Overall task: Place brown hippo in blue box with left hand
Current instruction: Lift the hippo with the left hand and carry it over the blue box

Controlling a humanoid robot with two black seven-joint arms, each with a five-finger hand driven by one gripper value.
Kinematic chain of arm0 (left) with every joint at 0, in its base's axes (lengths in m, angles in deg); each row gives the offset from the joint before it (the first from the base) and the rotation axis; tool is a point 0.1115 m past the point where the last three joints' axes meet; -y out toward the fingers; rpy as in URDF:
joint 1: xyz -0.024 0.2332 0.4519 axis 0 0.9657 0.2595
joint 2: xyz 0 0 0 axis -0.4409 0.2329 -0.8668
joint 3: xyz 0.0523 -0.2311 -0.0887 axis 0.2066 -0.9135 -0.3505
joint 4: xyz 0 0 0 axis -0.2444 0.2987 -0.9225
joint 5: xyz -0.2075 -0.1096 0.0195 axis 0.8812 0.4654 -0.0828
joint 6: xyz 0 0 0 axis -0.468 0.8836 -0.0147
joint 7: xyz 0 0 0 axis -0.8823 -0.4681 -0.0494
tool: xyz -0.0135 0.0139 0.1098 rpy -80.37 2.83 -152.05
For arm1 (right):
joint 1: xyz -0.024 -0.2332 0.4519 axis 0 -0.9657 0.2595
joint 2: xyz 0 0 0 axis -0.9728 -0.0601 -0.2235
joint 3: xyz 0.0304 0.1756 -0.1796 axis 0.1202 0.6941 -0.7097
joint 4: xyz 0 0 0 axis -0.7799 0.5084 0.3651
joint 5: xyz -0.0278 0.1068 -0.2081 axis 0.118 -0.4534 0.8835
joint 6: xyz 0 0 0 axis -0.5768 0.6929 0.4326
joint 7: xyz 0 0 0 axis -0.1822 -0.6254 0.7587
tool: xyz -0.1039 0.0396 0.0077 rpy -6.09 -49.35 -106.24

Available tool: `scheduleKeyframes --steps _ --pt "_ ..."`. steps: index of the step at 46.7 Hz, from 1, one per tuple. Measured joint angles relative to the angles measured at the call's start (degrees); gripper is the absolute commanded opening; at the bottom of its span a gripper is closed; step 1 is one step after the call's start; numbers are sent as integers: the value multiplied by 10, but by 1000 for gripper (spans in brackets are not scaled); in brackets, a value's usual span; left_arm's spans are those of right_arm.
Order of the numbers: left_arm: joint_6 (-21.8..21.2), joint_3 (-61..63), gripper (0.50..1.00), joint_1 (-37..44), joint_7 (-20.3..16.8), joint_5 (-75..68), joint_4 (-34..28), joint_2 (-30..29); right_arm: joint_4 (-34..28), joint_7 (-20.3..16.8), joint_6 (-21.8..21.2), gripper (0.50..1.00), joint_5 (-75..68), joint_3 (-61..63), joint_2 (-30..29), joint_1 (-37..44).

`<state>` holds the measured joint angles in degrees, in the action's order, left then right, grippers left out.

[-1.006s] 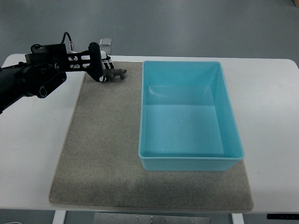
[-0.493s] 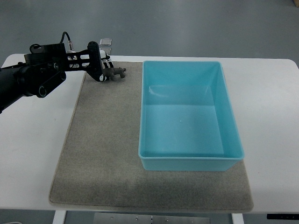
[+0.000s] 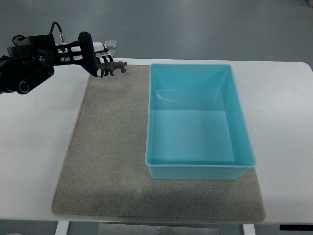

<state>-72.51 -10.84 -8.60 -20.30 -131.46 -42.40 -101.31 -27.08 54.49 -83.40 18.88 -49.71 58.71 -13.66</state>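
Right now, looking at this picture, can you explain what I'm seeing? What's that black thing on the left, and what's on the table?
This is one camera looking steeply down from the robot's own side of a white table. The black thing coming in from the left edge is the robot's left arm, ending in the left hand, which has fingers rather than a claw. Those fingers are closed on a small brown hippo toy near the far left corner of a grey mat. On the mat's right half sits an open blue box, with nothing in it. The right arm is not in the picture.
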Motion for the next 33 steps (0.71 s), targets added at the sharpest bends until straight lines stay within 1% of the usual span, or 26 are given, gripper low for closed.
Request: scheduleKeyframes --steps 8,13,20,26,33 --pt "4 -4 500 -26 0 -2 92 -52 0 0 0 936 0 0 0 0" --pt "9 -19 500 -39 0 -8 140 -75 0 0 0 936 0 0 0 0" --pt "30 -27 500 -71 0 -9 208 -97 0 0 0 936 0 0 0 0" --pt "51 -27 500 -102 1 -10 259 -102 0 0 0 936 0 0 0 0" --pt "63 -31 500 -130 10 -18 297 -92 0 0 0 936 0 0 0 0"
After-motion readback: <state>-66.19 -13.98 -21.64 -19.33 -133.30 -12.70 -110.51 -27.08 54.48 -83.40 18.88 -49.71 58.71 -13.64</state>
